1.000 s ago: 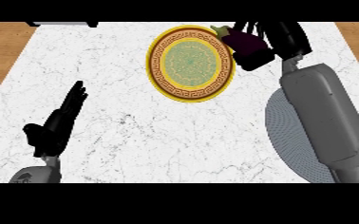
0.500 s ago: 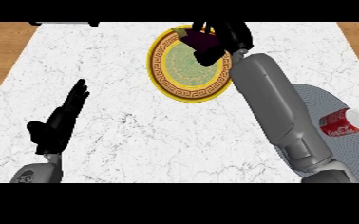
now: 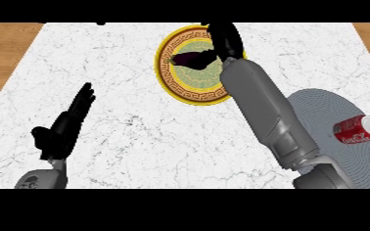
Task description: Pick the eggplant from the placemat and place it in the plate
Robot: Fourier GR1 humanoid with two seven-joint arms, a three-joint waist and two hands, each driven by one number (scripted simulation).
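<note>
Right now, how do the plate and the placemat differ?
The plate has a yellow patterned rim and pale centre; the placemat is plain ribbed grey. The plate holds the eggplant; the placemat holds a red can. The plate lies at the far middle, the placemat at the right edge, partly behind the right forearm. Both are round and lie flat on the marble counter.

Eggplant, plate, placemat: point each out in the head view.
eggplant (image 3: 192, 58), head view, middle of its dark body.
plate (image 3: 196, 98), head view, near edge of its yellow rim.
placemat (image 3: 319, 106), head view, bare grey surface.
</note>
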